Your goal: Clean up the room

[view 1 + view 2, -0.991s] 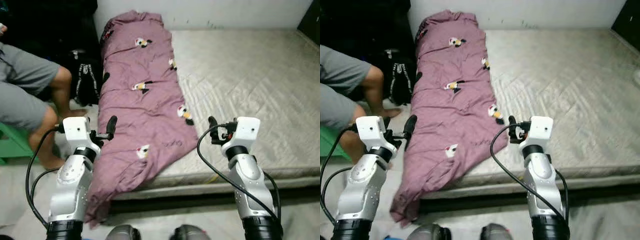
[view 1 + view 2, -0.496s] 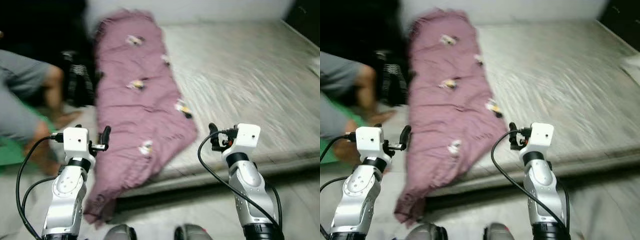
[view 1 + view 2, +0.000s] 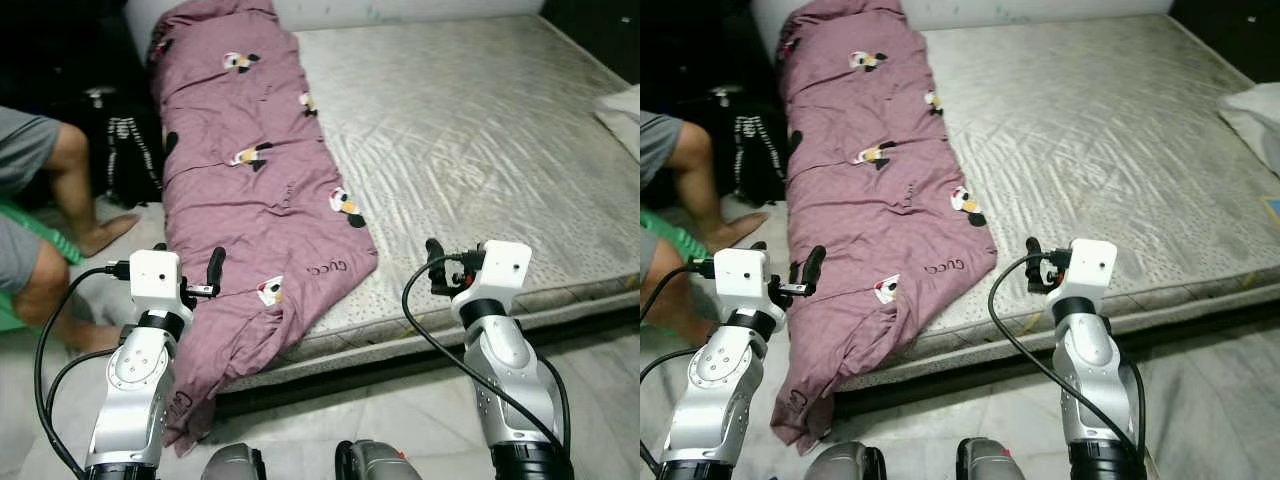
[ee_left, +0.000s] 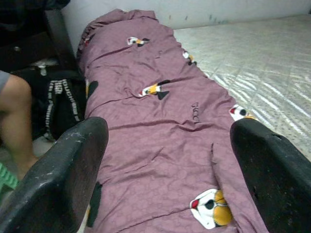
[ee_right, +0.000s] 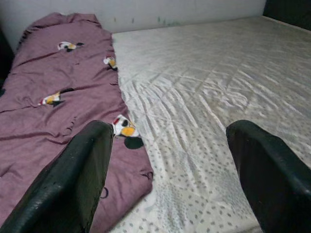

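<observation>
Blanket [image 3: 260, 170], purple w/ small bird prints, is seen laid lengthwise along the robot's left side of the mattress [image 3: 480, 140]; its near end is draped over the front edge and hangs down to the tiled floor [image 3: 330, 425]. The rest of the mattress is bare, grey, quilted. A white cloth [image 3: 622, 108] is glimpsed at the far right edge of the bed.

Left gripper [image 3: 185, 275] is held up in front of the bed, beside the blanket's hanging part, not touching it. In the left wrist view its fingers [image 4: 58, 179] are spread wide apart, w/ nothing between them; blanket is seen straight ahead.

Right gripper [image 3: 445, 272] is raised over the mattress's front edge, just past the blanket's near corner. In the right wrist view its fingers [image 5: 73, 184] are likewise wide apart & empty, w/ blanket corner and bare mattress ahead.

A person's legs [image 3: 50, 200] in grey shorts are seen at left, seated on something green [image 3: 40, 235], bare foot on the floor. A black bag [image 3: 125, 150] w/ white lettering is propped btw. the legs and the bed.
</observation>
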You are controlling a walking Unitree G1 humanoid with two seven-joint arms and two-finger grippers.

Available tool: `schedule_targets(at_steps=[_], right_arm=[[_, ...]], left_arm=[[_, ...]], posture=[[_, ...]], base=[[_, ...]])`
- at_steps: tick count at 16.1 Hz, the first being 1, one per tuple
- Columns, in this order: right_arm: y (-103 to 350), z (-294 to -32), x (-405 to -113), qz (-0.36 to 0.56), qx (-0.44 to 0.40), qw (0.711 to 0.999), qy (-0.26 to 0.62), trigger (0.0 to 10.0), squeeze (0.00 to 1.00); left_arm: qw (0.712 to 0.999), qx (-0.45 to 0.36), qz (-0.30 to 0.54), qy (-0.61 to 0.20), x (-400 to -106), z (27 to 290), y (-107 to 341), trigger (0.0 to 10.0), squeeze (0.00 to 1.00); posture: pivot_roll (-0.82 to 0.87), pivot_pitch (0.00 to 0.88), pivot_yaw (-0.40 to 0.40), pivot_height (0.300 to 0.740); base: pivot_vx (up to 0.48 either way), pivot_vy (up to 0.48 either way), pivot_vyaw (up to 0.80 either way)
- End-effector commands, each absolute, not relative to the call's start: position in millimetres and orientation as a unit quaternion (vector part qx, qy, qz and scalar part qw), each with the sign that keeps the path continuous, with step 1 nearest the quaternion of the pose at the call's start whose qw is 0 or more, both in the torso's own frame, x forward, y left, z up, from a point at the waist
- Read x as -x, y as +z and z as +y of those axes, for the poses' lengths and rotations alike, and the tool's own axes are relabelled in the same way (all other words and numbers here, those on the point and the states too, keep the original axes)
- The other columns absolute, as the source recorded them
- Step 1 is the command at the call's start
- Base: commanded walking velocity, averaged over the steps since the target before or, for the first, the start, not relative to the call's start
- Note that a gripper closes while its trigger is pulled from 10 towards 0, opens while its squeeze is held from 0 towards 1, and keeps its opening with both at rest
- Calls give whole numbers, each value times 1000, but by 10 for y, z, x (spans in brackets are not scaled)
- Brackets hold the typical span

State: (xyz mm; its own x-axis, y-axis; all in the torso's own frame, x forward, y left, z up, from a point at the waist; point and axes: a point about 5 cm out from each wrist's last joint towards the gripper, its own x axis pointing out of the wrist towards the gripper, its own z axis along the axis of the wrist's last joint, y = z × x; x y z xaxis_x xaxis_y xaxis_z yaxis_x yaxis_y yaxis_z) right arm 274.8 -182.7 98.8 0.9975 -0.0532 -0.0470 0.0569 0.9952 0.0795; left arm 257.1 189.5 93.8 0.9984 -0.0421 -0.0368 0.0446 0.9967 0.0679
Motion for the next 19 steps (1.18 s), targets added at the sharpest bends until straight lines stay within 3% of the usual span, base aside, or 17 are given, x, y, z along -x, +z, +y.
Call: schedule_targets(at_steps=[1,8,17,19], right_arm=[[1039,-1865,-2753,16,-38,999,-34,10000,0],[1007,-1835,-2707,20,-42,999,-26,10000,0],[1042,-1799,-2731,10,-57,998,-14,10000,0],[1043,-1797,-2742,13,-55,998,-14,10000,0]], left_arm=[[999,-39,15,-16,-2542,1915,948,10000,0],[999,-41,29,-20,-2527,1870,905,10000,0],[999,-40,29,-23,-2559,1849,909,10000,0],[999,-39,29,-23,-2569,1847,909,10000,0]], posture=[[-27,116,4,740],[-32,118,2,728],[-33,114,1,628],[-34,112,1,624]], base=[[0,0,0],[0,0,0],[0,0,0],[0,0,0]])
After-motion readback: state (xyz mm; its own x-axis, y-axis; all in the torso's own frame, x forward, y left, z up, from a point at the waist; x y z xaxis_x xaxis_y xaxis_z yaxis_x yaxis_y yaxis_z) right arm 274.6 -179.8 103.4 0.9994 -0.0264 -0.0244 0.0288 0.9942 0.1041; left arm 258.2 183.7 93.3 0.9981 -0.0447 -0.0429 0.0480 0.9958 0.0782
